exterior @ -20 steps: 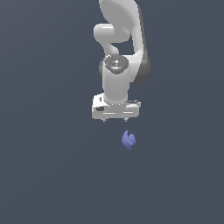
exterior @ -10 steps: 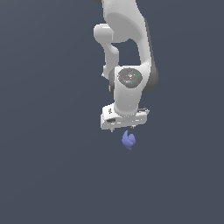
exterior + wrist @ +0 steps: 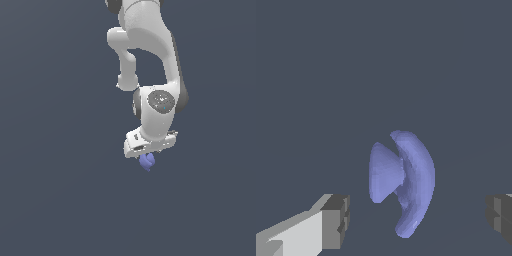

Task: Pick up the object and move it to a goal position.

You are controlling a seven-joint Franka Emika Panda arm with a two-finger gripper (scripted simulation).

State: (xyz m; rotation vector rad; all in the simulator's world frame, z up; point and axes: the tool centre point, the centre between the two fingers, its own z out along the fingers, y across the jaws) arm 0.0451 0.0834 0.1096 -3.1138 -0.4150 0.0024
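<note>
Gripper (image 3: 148, 154) directly above the object (image 3: 147, 162), jaws apart. Wrist view: object (image 3: 403, 180) between the two fingertips (image 3: 336, 221), touching neither. Apparently resting on the table (image 3: 60, 200); contact unclear.

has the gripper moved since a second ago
Yes. In the exterior view the gripper has come down toward the blue object, which has stayed put, and now sits right over it.

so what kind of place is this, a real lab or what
Most likely a bare simulated test scene, not a real room: a flat, featureless dark grey ground, a smooth rendered white arm with its gripper open, and one small periwinkle-blue lump between the fingers. No furniture or walls show.
</note>
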